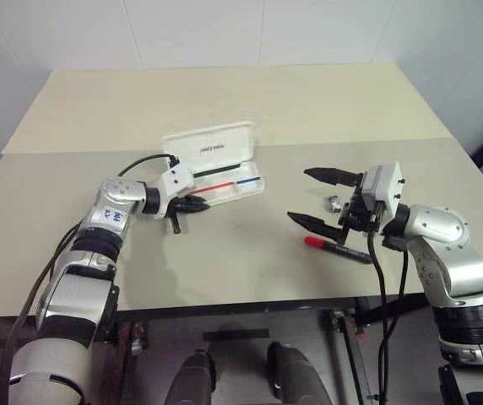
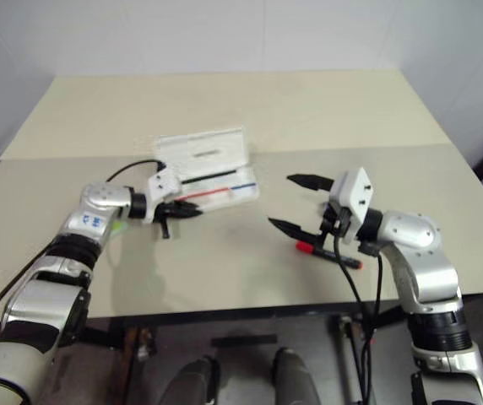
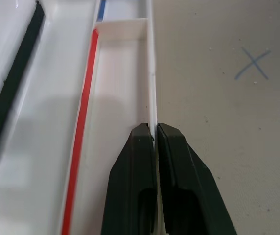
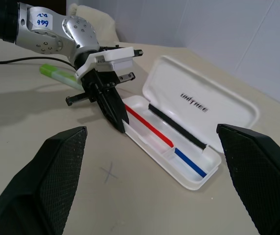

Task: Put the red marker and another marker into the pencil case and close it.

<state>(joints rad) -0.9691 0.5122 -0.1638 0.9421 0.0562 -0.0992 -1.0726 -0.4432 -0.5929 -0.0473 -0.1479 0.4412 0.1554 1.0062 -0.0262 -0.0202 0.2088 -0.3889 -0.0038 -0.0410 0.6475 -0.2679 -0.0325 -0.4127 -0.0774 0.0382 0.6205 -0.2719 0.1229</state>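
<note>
White walls are seen behind a beige bench (image 1: pixel 250 110), across which a seam runs from side to side. The pencil case (image 1: pixel 216 169) lies open near the middle of the bench, its lid (image 4: pixel 203 105) raised and lettered "UNITREE". Inside the tray a black strip (image 4: pixel 176 128), a red line (image 4: pixel 150 128) and a blue line (image 4: pixel 190 162) are visible.

The left gripper (image 1: pixel 198 204) is closed, its two black fingers (image 3: pixel 135 186) pinched on the thin near wall of the pencil case at the tray's left end; the wall is seen passing between the fingertips in the left wrist view.

Another marker (image 4: pixel 57 74), light green and translucent, lies flat on the bench behind the left arm, apart from the case.

The right gripper (image 1: pixel 319 197) is held above the bench with its fingers spread wide and nothing between them. The red marker (image 1: pixel 337 248) lies on the bench just below it, red cap toward the robot's left, well apart from the case. A small metallic object (image 1: pixel 333 203) rests on the bench near the right gripper. A pencilled cross (image 3: pixel 252 63) is marked on the bench beside the case.
</note>
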